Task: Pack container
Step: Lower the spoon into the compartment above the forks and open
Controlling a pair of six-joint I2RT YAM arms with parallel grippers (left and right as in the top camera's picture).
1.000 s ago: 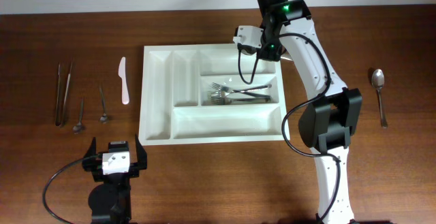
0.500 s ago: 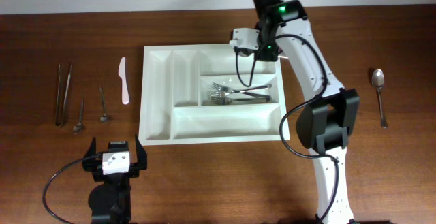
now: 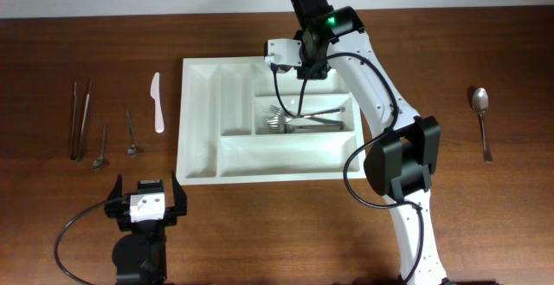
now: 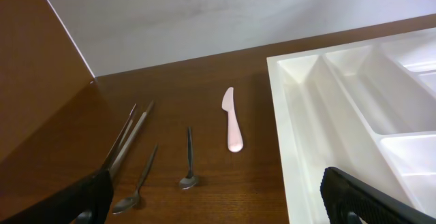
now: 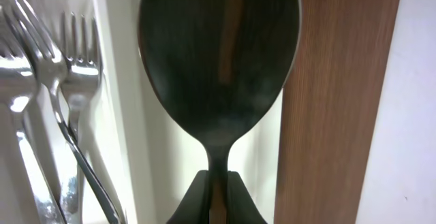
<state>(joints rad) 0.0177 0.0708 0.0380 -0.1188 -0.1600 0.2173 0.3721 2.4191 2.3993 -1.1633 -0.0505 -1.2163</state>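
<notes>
The container (image 3: 286, 157) lies mid-desk, nearer the far edge; the right end effector (image 5: 216, 198) is clenched on a spoon (image 5: 218, 67) above its far compartment; the left end effector (image 3: 145, 188), released, rests near the front-left corner.

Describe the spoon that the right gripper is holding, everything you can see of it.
The spoon looks like polished metal. Its wide oval bowl fills the right wrist view and mirrors dark shapes. The bowl narrows to a thin neck pinched in the shut right gripper; the handle is hidden. It hangs over the white container, beside the compartment holding forks, and seems to touch nothing else.
</notes>
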